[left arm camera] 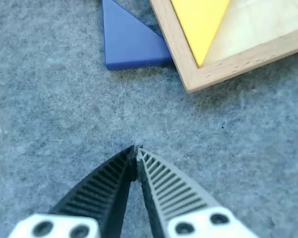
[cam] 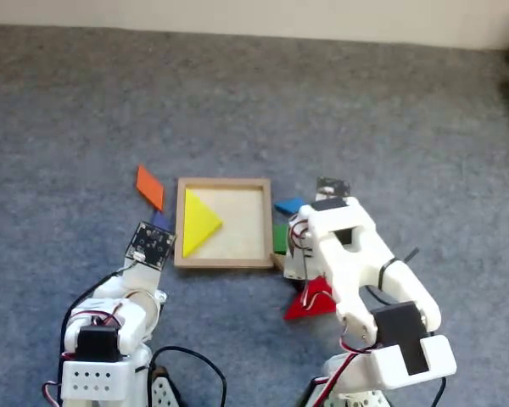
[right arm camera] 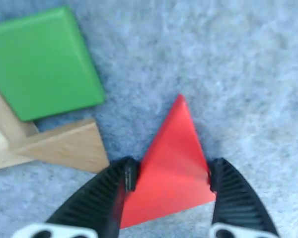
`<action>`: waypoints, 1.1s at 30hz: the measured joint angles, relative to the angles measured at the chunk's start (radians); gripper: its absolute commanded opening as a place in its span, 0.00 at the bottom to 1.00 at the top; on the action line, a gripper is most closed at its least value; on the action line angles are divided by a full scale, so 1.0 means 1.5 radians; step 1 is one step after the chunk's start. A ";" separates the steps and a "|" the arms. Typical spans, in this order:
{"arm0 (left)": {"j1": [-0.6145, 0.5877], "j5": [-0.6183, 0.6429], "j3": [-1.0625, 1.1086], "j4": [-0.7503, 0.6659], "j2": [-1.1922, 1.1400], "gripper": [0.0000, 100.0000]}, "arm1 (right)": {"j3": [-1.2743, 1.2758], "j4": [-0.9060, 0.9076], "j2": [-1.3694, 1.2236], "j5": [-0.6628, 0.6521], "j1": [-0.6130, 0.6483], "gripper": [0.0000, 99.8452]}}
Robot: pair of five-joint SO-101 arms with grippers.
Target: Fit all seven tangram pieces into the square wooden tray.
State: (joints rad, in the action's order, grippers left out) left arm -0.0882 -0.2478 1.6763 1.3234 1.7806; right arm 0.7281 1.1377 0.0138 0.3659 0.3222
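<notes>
The square wooden tray (cam: pixel 222 258) lies mid-table with a yellow triangle (cam: pixel 198 222) inside it. My right gripper (right arm camera: pixel 169 176) is shut on a red triangle (right arm camera: pixel 171 148), one finger against each side; the same red triangle (cam: pixel 304 307) pokes out from under that arm, low over the carpet. A green square (right arm camera: pixel 42 64) and a wood-coloured triangle (right arm camera: pixel 64 146) rest against the tray's right side. My left gripper (left arm camera: pixel 135 151) is shut and holds nothing, just short of a dark blue triangle (left arm camera: pixel 126 42) that touches the tray corner (left arm camera: pixel 188 74).
An orange parallelogram (cam: pixel 149 187) lies beyond the tray's far left corner. A blue piece (cam: pixel 290 206) sits off the tray's right side. Grey carpet stretches open toward the back.
</notes>
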 measured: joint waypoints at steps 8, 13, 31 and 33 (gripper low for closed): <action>0.000 0.000 0.000 0.000 0.000 0.00 | -0.008 0.007 -0.008 -0.211 -0.048 0.21; 0.000 0.000 0.000 0.000 0.000 0.00 | -0.028 0.008 -0.010 -0.351 -0.075 0.21; 0.000 0.000 0.000 0.000 0.000 0.00 | -0.220 0.182 -0.021 -0.548 -0.141 0.12; 0.000 0.000 0.000 0.000 0.000 0.00 | -0.221 0.231 -0.021 -0.548 -0.141 0.06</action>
State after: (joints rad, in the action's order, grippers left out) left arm -0.0882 -0.2478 1.6763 1.3234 1.7806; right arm 0.3966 1.4845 -0.0184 -0.4565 0.1105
